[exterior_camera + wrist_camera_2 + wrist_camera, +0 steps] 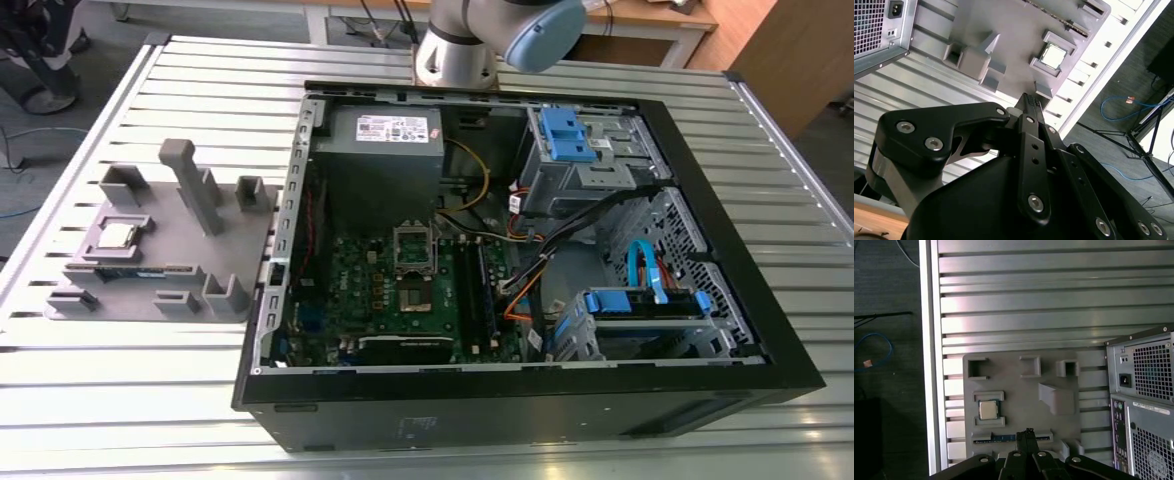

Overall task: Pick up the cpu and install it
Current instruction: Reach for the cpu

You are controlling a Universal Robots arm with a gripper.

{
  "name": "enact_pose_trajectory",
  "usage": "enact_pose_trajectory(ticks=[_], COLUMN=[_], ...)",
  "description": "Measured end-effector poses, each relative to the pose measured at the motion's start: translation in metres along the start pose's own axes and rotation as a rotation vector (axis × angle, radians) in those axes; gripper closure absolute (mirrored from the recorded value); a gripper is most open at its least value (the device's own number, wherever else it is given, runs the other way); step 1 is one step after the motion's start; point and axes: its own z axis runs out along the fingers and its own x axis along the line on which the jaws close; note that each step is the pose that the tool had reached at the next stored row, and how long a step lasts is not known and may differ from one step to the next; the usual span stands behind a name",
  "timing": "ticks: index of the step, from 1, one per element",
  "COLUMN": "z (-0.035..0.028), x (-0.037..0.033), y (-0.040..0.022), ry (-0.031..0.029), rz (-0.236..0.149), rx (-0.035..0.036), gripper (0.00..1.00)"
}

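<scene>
Jaws pressed together and empty, the gripper (pixel 1028 432) hangs well apart from the cpu (pixel 988 410), seated in a grey holder (pixel 1014 390) ahead of them.

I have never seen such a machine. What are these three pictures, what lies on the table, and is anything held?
It is one robot arm with a gripper. The exterior view comes from a camera off the arm; both wrist views come from cameras riding on it, looking past the gripper. On the slatted metal table lie an open computer case and a grey tray. The cpu, a small silvery square, sits in the tray. The gripper is shut and holds nothing.
</scene>
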Motion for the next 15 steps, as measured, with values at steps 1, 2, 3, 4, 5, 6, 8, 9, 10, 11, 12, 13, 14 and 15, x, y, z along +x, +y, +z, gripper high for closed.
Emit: enact_pose_trajectory(ticks=[1, 2, 3, 4, 5, 6, 8, 9, 10, 11, 12, 13, 14, 15], z=[0.0, 0.0, 0.0001, 0.0001, 0.0001, 0.0002, 0.0006, 0.0011, 0.0017, 0.0025, 0.0033, 0.0041, 0.0049, 0.0059], x=[0.0007, 0.0016, 0.0025, 0.0035, 0.0043, 0.0051, 0.0066, 0.007, 0.0074, 0.0079, 0.0083, 0.0086, 0.009, 0.0094], y=[-0.0001, -0.0001, -0.0002, -0.0003, -0.0004, -0.0004, -0.0006, -0.0006, -0.0007, -0.0008, -0.0008, -0.0009, -0.0009, -0.001], ry=[0.0, 0.0, 0.0, 0.0, 0.0001, 0.0001, 0.0, -0.0001, -0.0001, -0.0001, 0.0, 0.0, 0.0, 0.0], rz=[0.0, 0.0, 0.0, 0.0, 0.0, 0.0, 0.0, 0.0, 0.0, 0.0, 0.0, 0.0, 0.0, 0.0], rx=[0.0, 0.0, 0.0, -0.0001, 0.0, 0.0, 0.0, -0.0001, -0.0001, -0.0001, 0.0, -0.0001, 0.0, 0.0], gripper=[0.89, 0.89, 0.89, 0.89, 0.89, 0.89, 0.89, 0.89, 0.89, 0.89, 0.89, 0.89, 0.89, 0.89])
